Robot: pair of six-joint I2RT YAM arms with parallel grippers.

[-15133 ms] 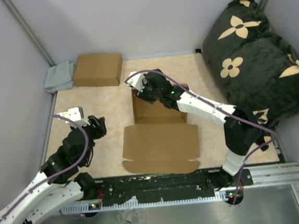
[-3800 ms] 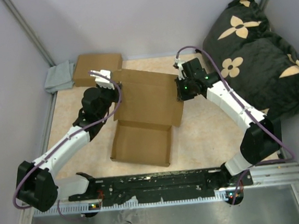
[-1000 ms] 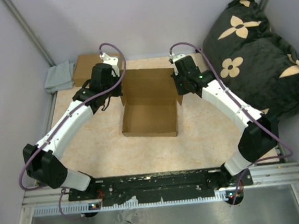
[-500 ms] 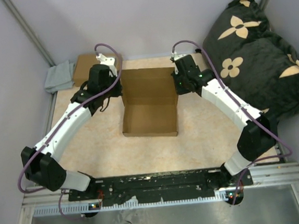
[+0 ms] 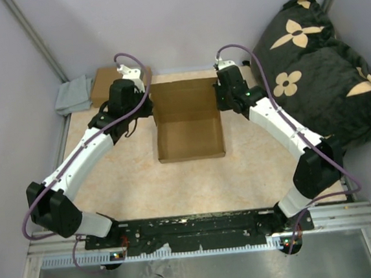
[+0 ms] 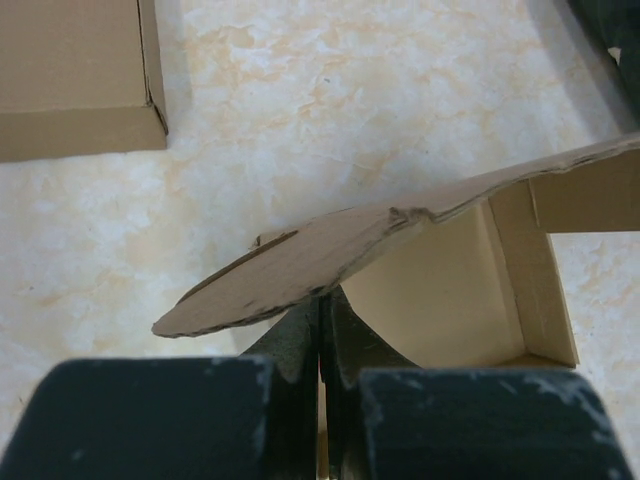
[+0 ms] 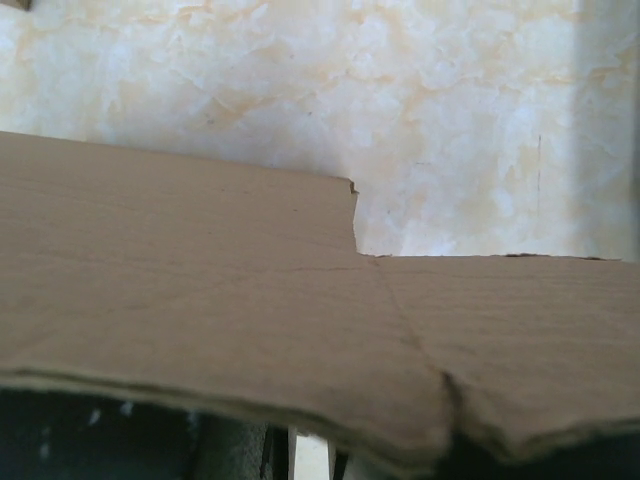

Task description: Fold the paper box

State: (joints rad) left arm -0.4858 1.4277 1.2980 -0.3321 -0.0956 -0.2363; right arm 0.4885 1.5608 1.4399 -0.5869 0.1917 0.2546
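While the paper box (image 5: pixel 190 138) sits mid-table, quick count: one paper box, one plain closed carton (image 5: pixel 104 78), one grey cloth (image 5: pixel 72 97), one black cushion (image 5: pixel 308 56) with tan flower prints, two arms, two claws. Table (image 5: pixel 131 189) surface is beige and marbled.

Paper box: open tray with its near, left and right walls up. The lid panel is raised off the far edge, not closed. Brown, unprinted.

Everything else, placed from the box:
- carton: far-left of the box, apart from it, partly hidden behind the left arm's wrist.
- cloth: further left of the box, just beside the carton's left end.
- cushion: right of and beyond the box, well apart, past the right arm.

Left gripper (image 6: pixel 322 298): at the box's far-left corner. Fingers are pressed fully together, clenched on the lower edge of the rounded side flap that hangs off the lid. In the left wrist view the flap runs up and to the right from the fingertips, with the tray's corner wall behind it.

Right gripper (image 5: pixel 220 101): at the box's far-right corner, against the lid's right edge. In the right wrist view the cardboard lies across the fingers and hides the tips. Only a thin slit of light shows between the dark fingers lower down, so the gap is narrow. Can't tell whether it is pinching the cardboard or only touching it.
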